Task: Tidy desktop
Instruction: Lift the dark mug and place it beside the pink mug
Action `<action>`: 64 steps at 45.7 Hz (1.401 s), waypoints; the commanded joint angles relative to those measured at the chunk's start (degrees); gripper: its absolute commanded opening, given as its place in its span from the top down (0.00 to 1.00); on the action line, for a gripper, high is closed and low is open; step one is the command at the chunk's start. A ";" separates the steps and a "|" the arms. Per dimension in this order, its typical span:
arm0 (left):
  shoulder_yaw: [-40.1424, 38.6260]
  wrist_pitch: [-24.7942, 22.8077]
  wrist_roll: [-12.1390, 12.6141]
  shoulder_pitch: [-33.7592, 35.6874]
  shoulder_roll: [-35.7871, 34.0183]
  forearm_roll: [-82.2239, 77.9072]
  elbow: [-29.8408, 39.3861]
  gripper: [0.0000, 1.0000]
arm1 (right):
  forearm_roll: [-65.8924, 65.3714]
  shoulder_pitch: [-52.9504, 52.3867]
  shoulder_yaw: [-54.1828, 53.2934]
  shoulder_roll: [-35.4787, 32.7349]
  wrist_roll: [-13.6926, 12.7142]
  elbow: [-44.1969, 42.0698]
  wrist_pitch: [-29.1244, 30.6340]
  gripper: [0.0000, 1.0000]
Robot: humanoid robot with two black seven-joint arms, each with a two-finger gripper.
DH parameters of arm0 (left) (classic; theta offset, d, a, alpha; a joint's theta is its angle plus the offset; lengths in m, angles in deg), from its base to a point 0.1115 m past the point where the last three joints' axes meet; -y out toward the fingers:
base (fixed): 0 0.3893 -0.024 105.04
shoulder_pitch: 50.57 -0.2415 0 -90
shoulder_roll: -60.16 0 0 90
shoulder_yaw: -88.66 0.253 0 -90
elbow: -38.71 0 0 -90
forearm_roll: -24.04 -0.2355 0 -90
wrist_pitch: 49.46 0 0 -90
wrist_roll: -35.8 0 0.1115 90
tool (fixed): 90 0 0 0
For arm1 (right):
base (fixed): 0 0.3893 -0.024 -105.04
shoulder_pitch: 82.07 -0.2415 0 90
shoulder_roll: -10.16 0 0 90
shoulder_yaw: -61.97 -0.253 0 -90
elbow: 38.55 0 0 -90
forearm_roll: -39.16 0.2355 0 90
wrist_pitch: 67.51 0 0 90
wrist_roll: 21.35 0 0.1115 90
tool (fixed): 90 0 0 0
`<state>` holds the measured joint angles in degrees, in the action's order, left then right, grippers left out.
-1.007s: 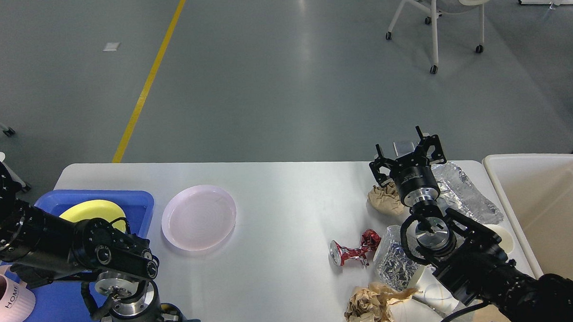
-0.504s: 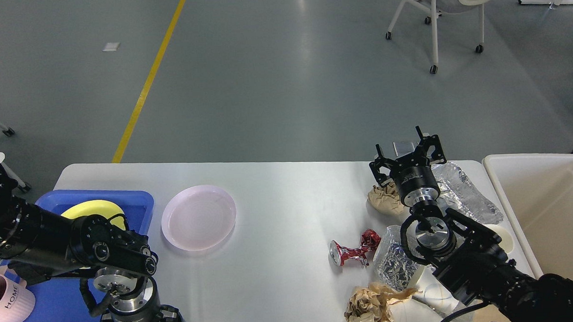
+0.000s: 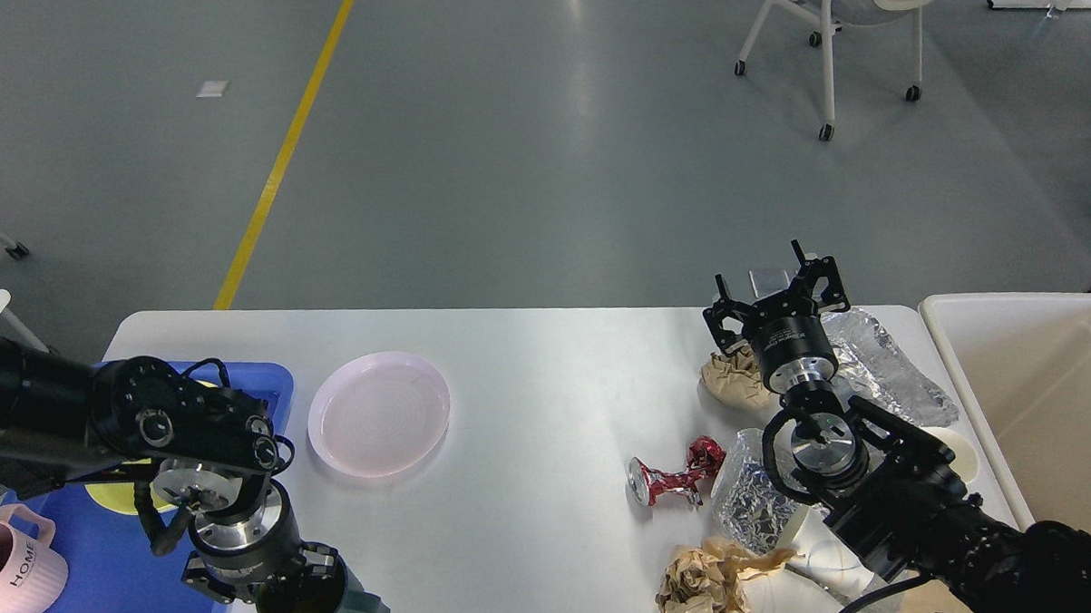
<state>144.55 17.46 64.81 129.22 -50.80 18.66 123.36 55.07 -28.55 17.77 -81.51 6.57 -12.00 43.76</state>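
Note:
The white desktop (image 3: 548,379) carries a pink plate (image 3: 379,414) at left centre and a heap of litter at the right. The litter includes a crushed red can (image 3: 671,480), crumpled foil (image 3: 884,372) and brown paper balls (image 3: 711,580). My left gripper (image 3: 266,579) points down at the front left, beside the blue tray (image 3: 110,576), shut on the rim of a dark teal mug (image 3: 361,610). My right gripper (image 3: 775,291) hovers open and empty above the far right of the table, just behind a brown paper wad (image 3: 734,377).
The blue tray holds a pink "HOME" mug (image 3: 10,563) and a yellow plate (image 3: 112,496), mostly hidden by my left arm. A cream bin (image 3: 1039,398) stands off the table's right end. A white chair (image 3: 840,24) stands on the grey floor beyond.
My left arm has risen a little, bringing the teal mug further into view under the gripper. The right arm has not moved.

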 commanded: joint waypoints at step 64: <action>3.44 -14.72 -0.62 -3.47 -22.63 -4.29 -15.92 0.98 | 0.00 0.00 0.00 0.00 0.02 0.00 0.00 0.00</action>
<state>147.97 -0.30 64.32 130.11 -73.94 14.42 110.94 55.07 -28.55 17.77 -81.59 6.56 -12.00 43.76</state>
